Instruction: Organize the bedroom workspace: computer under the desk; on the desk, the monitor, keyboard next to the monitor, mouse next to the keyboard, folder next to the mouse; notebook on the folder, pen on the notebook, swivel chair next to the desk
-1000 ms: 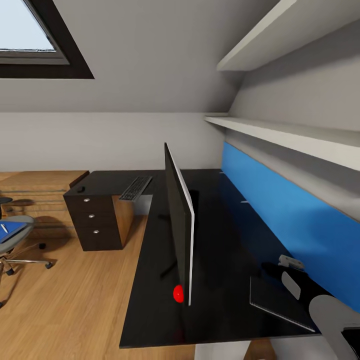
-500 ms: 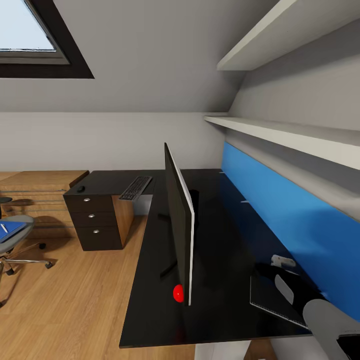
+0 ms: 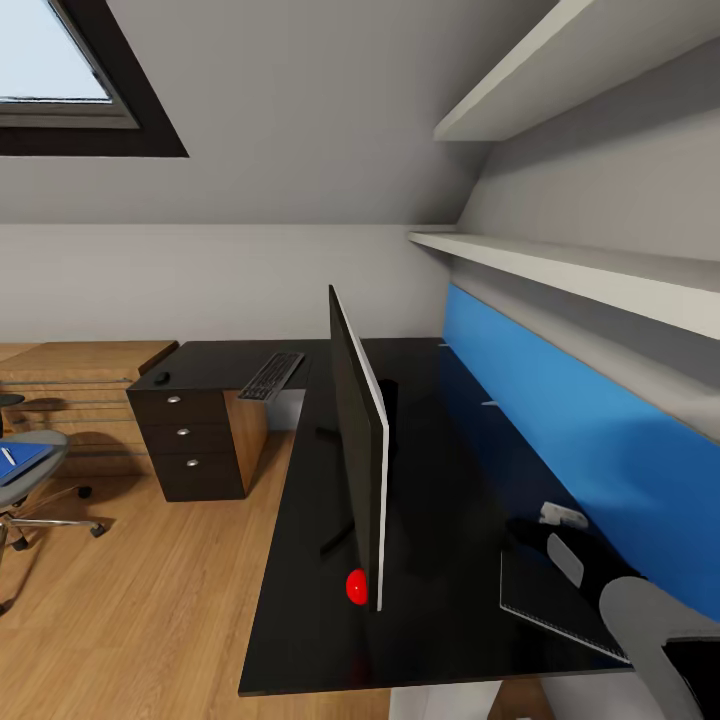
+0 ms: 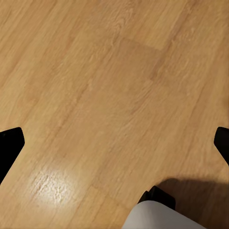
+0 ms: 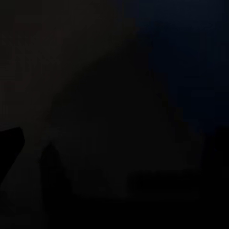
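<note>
Since a second ago my right arm has barely moved, and the right gripper (image 3: pixel 562 516) still sits just above the dark notebook (image 3: pixel 550 595) lying flat by the blue wall panel (image 3: pixel 560 430). I cannot tell how far its fingers are parted, nor whether they hold anything; the right wrist view is nearly black. Everything else sits as it was.

Largest first: the L-shaped desk runs away from me, its three-drawer unit (image 3: pixel 190 440) at the far left end. The monitor (image 3: pixel 355 440) stands edge-on along the middle of the top, with a small red dot near its lower front corner. The swivel chair (image 3: pixel 25 490) is well apart from the desk at the left edge, the blue folder (image 3: pixel 18 462) lying on its seat. The keyboard (image 3: pixel 271 376) rests on the far wing, the mouse (image 3: pixel 161 378) further left above the drawers.

My left gripper (image 4: pixel 114 143) hangs over the wood floor (image 4: pixel 114 86), fingertips spread wide with nothing between them.
</note>
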You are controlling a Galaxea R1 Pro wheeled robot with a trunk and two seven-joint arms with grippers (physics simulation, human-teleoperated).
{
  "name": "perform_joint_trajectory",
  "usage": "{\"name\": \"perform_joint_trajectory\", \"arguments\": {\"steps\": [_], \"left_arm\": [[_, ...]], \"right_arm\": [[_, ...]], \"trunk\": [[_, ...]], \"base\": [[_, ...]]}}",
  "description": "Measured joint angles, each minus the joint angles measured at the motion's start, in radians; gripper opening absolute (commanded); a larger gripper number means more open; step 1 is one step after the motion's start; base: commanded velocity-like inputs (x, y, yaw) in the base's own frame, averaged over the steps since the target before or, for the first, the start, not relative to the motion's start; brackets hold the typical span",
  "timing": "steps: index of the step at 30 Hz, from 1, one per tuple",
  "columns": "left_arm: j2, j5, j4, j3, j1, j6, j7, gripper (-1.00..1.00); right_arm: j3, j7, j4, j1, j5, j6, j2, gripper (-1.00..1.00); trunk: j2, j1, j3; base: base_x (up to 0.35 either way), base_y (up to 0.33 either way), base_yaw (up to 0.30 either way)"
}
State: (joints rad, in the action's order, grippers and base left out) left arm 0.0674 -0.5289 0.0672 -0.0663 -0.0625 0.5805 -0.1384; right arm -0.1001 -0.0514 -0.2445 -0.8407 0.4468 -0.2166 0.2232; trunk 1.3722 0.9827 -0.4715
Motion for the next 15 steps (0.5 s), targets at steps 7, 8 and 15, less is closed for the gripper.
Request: {"name": "perform_joint_trajectory", "arguments": {"steps": [7, 8, 15], "left_arm": [[0.0, 0.0, 0.0, 0.0, 0.0, 0.001, 0.0, 1.0], [0.0, 0.0, 0.0, 0.0, 0.0, 0.001, 0.0, 1.0], [0.0, 0.0, 0.0, 0.0, 0.0, 0.002, 0.0, 1.0]], "right_arm": [[-0.005, 0.001, 0.01, -0.002, -0.024, 0.004, 0.0, 1.0], [-0.005, 0.001, 0.01, -0.002, -0.026, 0.004, 0.0, 1.0], [-0.005, -0.002, 0.011, -0.002, -0.04, 0.0, 0.0, 1.0]], "trunk": [[0.0, 0.0, 0.0], [0.0, 0.0, 0.0], [0.0, 0.0, 0.0]], "base": [[0.0, 0.0, 0.0], [0.0, 0.0, 0.0], [-0.082, 0.0, 0.0]]}}
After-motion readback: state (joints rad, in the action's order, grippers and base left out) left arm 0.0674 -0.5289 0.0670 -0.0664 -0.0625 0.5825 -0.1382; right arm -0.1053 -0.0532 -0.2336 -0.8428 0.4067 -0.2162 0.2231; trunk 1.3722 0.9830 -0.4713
